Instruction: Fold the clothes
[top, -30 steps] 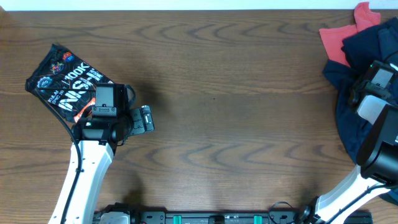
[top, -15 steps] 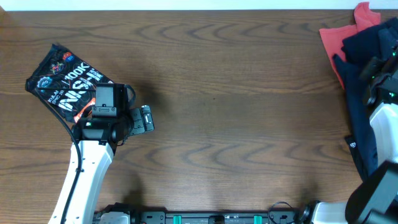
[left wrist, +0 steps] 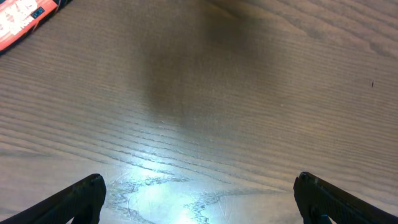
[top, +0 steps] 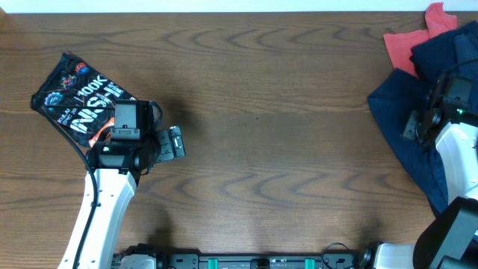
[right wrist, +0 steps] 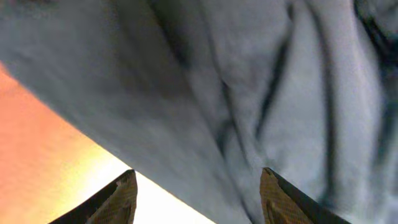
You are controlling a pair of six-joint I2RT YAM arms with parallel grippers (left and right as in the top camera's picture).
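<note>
A dark navy garment [top: 392, 112] lies crumpled at the table's right edge, one flap spread out to the left. My right gripper [top: 415, 125] sits over it. In the right wrist view its jaws [right wrist: 199, 199] stand apart, with the navy cloth [right wrist: 217, 81] filling the frame and its edge running between the fingertips. A red garment [top: 403, 45] lies bunched behind the navy one. A folded black printed garment [top: 75, 101] rests at the left. My left gripper [top: 175, 142] hovers to its right, open over bare wood [left wrist: 199, 186].
The wooden table [top: 269, 134] stretches between the two arms. The left arm's body [top: 123, 138] overlaps the printed garment's near corner, and an orange edge of that garment [left wrist: 25, 18] shows in the left wrist view.
My right gripper has gone from shut to open. The navy garment's flap has spread leftward onto the table. The left arm has not moved.
</note>
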